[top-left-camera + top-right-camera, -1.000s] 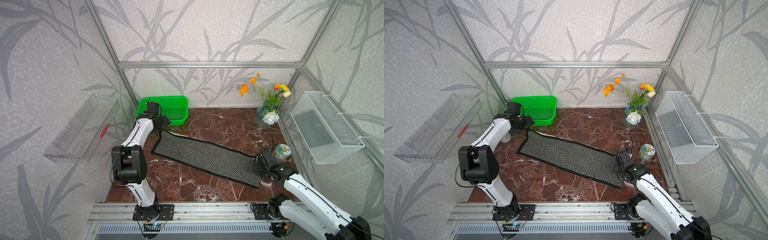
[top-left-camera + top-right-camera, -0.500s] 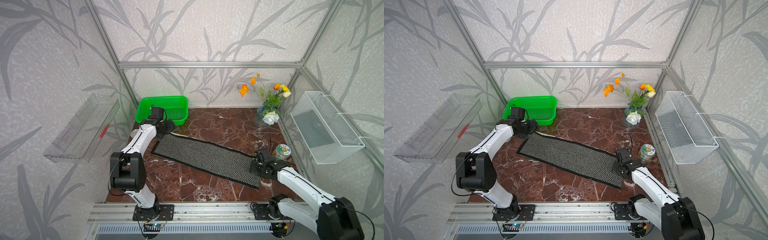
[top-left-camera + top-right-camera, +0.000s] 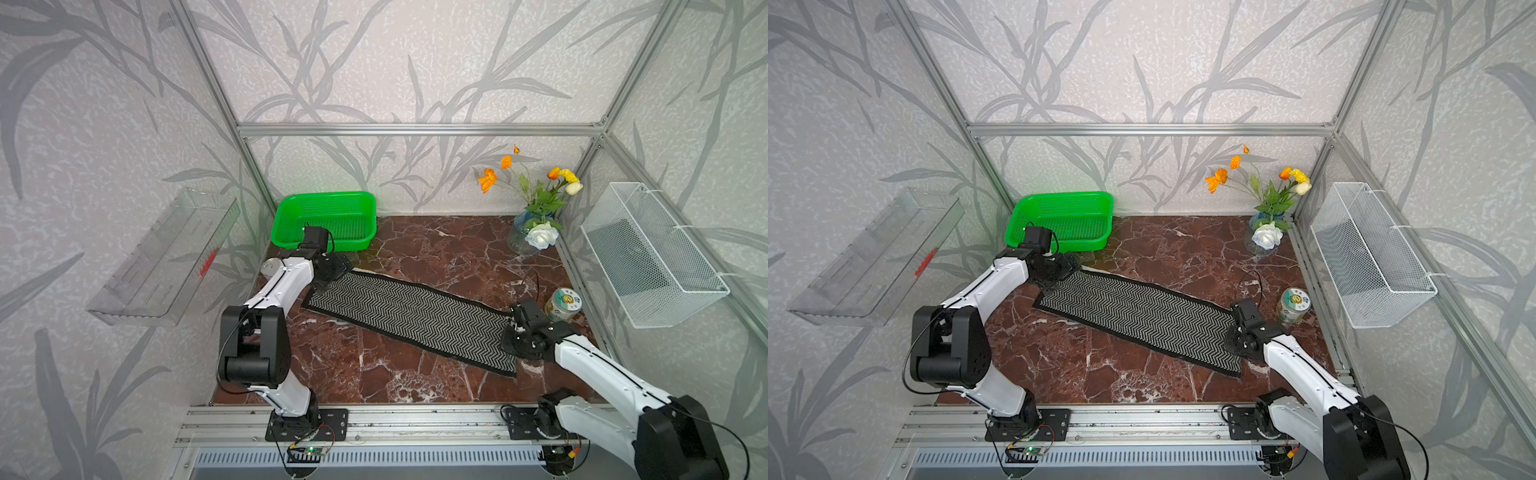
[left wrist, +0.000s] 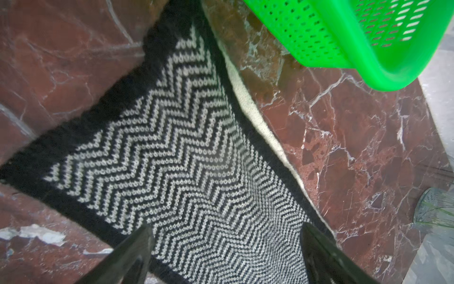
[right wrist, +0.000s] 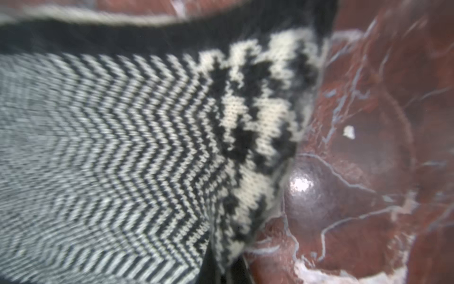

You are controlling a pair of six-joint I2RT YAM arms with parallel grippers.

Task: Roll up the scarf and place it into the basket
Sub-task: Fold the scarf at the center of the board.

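the scarf lies unrolled on the marble tabletop, herringbone side up, and is not in the basket. one short end lies under the left gripper, the other at the right gripper.

left wrist view: the two fingers are spread wide over the scarf, one finger over the black border of one long edge, the other near the long edge with the cream trim. whether the tips touch the knit cannot be told; only the tips are in frame. the basket sits just beyond that long edge, apart from the cloth and cut off by the frame.

right wrist view: blurred. the end of the scarf is turned up, showing the houndstooth underside, and runs down to the fingers, which are pressed together and pinch this edge. the fingers are almost wholly out of frame.

in both top views the gripper bodies hide the contact points.

outward from the right fingers: a small jar stands just beside them; its lid label is too small to read. a vase of flowers stands further off. a white wire basket and a clear tray hang on the side walls; the tray carries a red mark, unreadable.
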